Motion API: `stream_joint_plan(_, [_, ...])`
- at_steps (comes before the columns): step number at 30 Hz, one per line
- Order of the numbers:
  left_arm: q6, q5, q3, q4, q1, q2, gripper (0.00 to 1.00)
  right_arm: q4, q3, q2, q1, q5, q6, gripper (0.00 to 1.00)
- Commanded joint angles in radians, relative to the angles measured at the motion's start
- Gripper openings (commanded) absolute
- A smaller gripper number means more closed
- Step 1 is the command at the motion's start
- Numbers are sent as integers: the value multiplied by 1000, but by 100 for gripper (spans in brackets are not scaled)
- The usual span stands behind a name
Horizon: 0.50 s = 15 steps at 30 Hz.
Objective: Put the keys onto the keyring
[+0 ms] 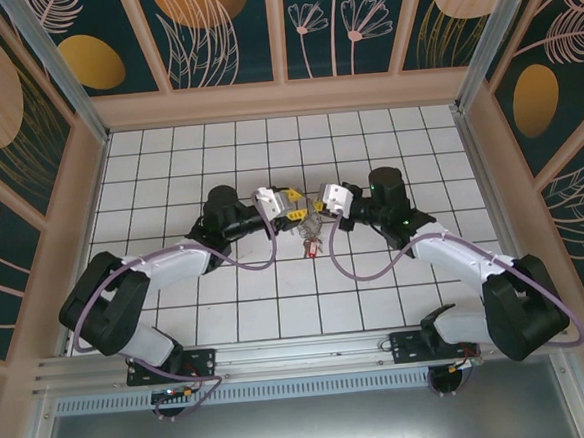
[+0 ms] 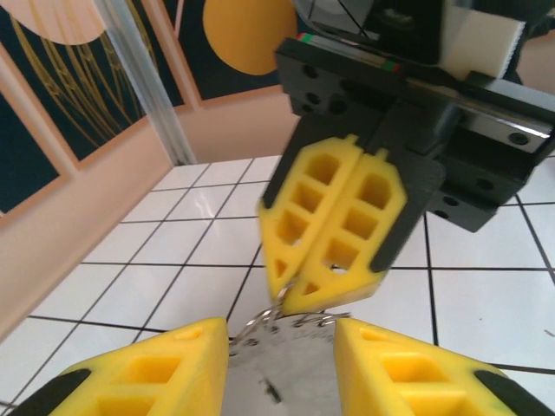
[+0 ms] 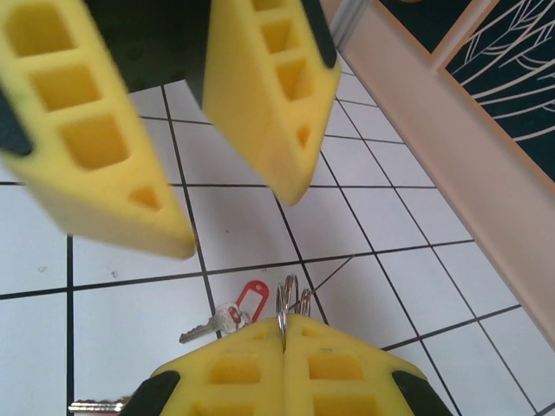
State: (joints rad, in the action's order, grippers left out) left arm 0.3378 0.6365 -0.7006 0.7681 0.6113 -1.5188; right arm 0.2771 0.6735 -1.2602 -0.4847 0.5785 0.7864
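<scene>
- The left gripper (image 1: 299, 208) and the right gripper (image 1: 321, 205) meet tip to tip just above the centre of the top view, over the white tiled floor (image 1: 168, 167).
- The right gripper's jaws are clenched flush together at the bottom centre of its wrist view. They pinch a small wire keyring (image 3: 286, 296), which stands upright out of the seam.
- In the left wrist view the same closed pair comes down from the upper right, its tips on the wire loops (image 2: 290, 316) at lower centre.
- The left gripper's 2 yellow fingers (image 2: 147, 373) stand apart at the bottom of that view. A flat silvery piece (image 2: 277, 373), possibly a key, shows in the gap between them, beyond the fingers and not grasped.
- The piece sits just below the wire loops. I cannot tell if it is threaded on.
- A silver key with a red tag (image 3: 227, 314) lies on a tile left of the keyring, lower centre of the right wrist view.
</scene>
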Motion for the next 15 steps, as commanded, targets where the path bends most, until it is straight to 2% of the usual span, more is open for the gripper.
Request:
stream_joint_plan(1, [21, -1, 12, -41, -3, 18, 39, -9, 4, 28, 8, 84, 30, 0])
stream_joint_plan(4, [58, 19, -8, -66, -4, 10, 39, -36, 22, 17, 9, 107, 41, 0])
stream_joint_plan(12, [280, 60, -108, -272, 1, -40, 36, -75, 47, 0, 7, 168, 54, 0])
stream_joint_plan(15, [311, 80, -138, -312, 1, -57, 33, -92, 60, -13, 6, 169, 61, 0])
